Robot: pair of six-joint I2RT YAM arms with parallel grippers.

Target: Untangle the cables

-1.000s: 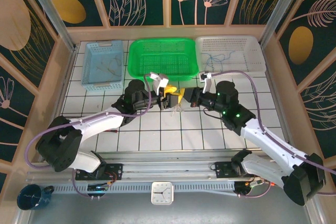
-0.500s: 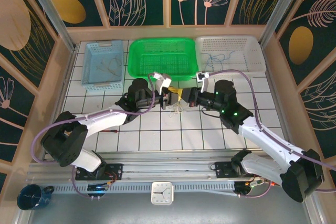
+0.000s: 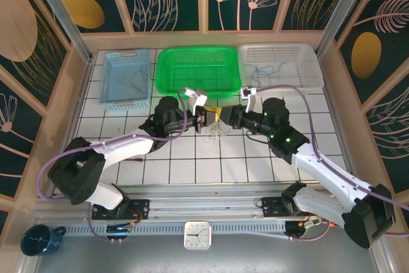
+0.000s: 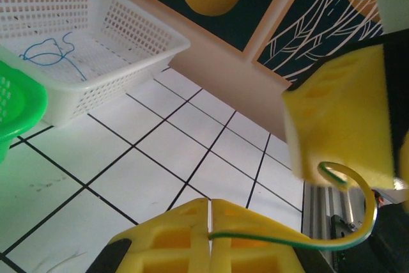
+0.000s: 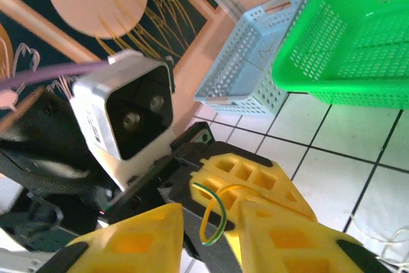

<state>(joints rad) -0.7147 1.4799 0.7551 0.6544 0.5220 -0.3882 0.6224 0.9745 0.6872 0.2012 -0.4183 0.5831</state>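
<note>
A yellow-green wire [image 4: 255, 236] is pinched in the left gripper [image 4: 209, 222], clenched shut on it. It curls into the right gripper [image 5: 211, 222] — fingers parted, probably so the strand changes hands. Pale wires [image 3: 216, 133] lie on the tiles just below; a blue wire [image 4: 48, 52] sits in the white basket [image 4: 108, 94] — apparently sorted.

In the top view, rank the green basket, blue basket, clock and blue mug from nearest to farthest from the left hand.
From the left hand:
1. Green basket, just behind it.
2. Blue basket, at the back left.
3. Clock, in front, on the near rail.
4. Blue mug, at the near left corner, off the tiles.
</note>
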